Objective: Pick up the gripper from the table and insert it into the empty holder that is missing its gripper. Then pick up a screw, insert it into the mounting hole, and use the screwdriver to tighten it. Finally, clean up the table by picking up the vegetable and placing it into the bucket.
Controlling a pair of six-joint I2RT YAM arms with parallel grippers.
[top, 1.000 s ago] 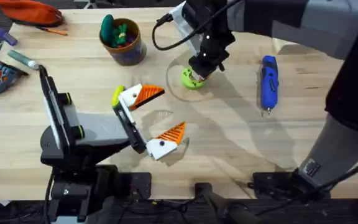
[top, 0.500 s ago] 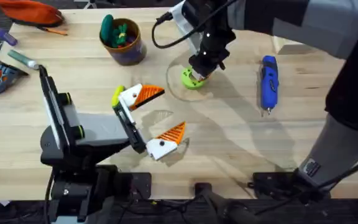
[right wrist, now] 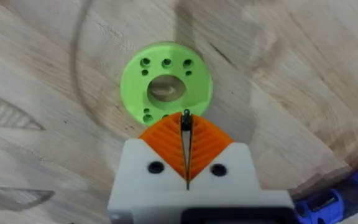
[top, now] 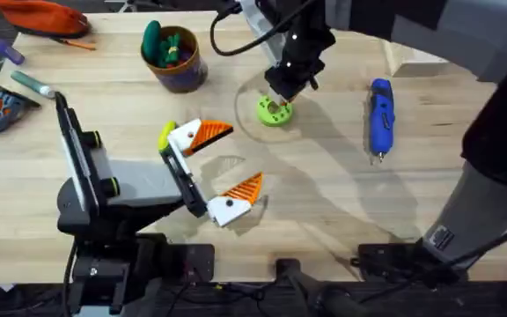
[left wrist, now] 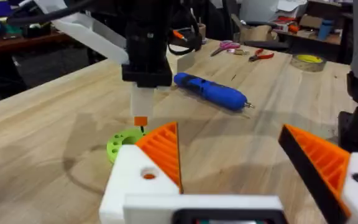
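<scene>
Jaws pinching a screw (right wrist: 186, 118), right gripper (right wrist: 186, 134) has lifted off green disc (right wrist: 166, 86).

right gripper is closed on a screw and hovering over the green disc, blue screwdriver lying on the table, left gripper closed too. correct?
Not quite: the left gripper is open, its two orange fingers spread well apart in the overhead and left wrist views. The rest holds: the right gripper is shut on a thin dark screw above the green disc, and the blue screwdriver lies on the table.
</scene>
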